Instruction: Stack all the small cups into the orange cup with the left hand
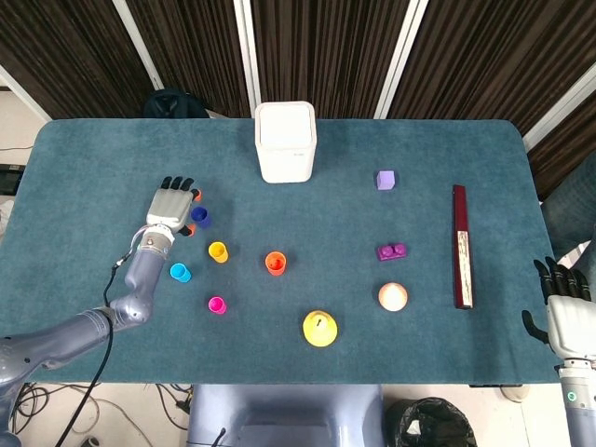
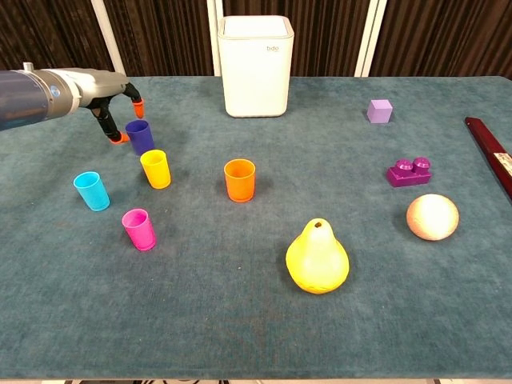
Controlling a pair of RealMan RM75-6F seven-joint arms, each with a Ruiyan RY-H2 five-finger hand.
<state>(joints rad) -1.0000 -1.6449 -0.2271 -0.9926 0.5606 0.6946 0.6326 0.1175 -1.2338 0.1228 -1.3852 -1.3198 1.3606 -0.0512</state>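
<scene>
The orange cup (image 1: 275, 264) (image 2: 239, 179) stands upright near the table's middle. To its left stand a yellow cup (image 1: 218, 251) (image 2: 155, 169), a dark blue cup (image 1: 200, 216) (image 2: 139, 137), a light blue cup (image 1: 180, 272) (image 2: 92, 191) and a pink cup (image 1: 216, 304) (image 2: 138, 229). My left hand (image 1: 170, 207) (image 2: 112, 90) hovers just left of the dark blue cup, its orange-tipped fingers spread around it and holding nothing. My right hand (image 1: 562, 312) hangs off the table's right front corner, holding nothing, fingers pointing level toward the back.
A white bin (image 1: 285, 142) (image 2: 256, 66) stands at the back centre. A yellow pear (image 1: 319, 328) (image 2: 317, 258), a pale ball (image 1: 392, 297) (image 2: 432, 216), a purple brick (image 1: 391, 251) (image 2: 408, 171), a lilac cube (image 1: 386, 179) (image 2: 380, 110) and a dark red bar (image 1: 460, 246) (image 2: 496, 157) lie to the right.
</scene>
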